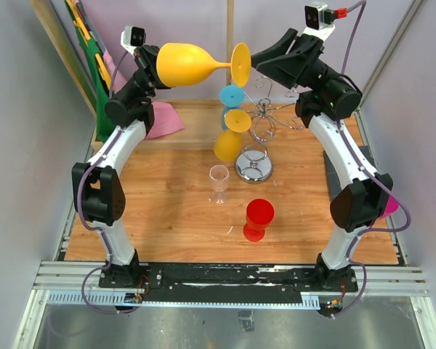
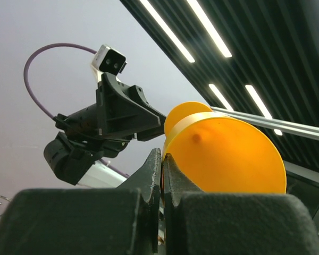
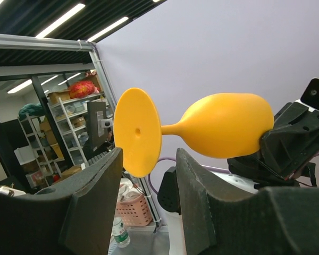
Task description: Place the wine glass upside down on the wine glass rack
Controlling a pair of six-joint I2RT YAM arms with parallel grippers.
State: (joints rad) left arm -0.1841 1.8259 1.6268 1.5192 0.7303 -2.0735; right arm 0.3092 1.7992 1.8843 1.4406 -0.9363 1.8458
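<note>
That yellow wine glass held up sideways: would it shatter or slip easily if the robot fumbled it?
Probably plastic, not glass: the yellow wine glass looks opaque and matte, so likely light and tough. The left gripper pinches only its rim, so it may swivel. Set sideways, it'd probably roll.

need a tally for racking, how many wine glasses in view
6: yellow glass in left claw; second yellow glass, blue glass on rack; clear glass, red glass, pink glass on table; more may be hidden

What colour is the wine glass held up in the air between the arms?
Yellow-orange throughout; the wine glass shows best in the right wrist view.
</note>
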